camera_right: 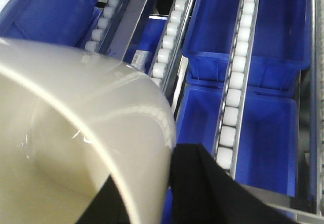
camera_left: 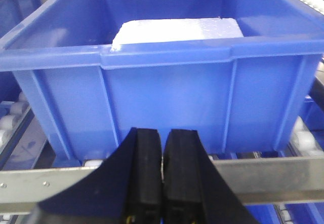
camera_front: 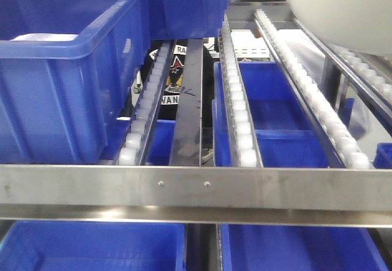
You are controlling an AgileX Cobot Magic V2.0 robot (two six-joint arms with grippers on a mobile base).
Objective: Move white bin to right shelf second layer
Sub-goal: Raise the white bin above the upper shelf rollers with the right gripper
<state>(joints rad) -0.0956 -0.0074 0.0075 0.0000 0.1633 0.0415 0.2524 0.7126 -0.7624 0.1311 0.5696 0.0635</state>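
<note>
I am holding the white bin [camera_right: 76, 148] in my right gripper [camera_right: 167, 193] above the right shelf second layer [camera_front: 306, 99] rollers (left gripper [camera_left: 163, 183] pinched together, empty), set-down not yet done

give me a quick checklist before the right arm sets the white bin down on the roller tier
1. white bin held by right gripper: ok, rim between the fingers.
2. bin above the roller rails: ok, at the top right of the front view.
3. right lane free of crates on top: ok.
4. blue crate confined to the left lane: ok.
5. left gripper shut and empty: ok.
6. bin's height over the rollers: cannot tell.
</note>
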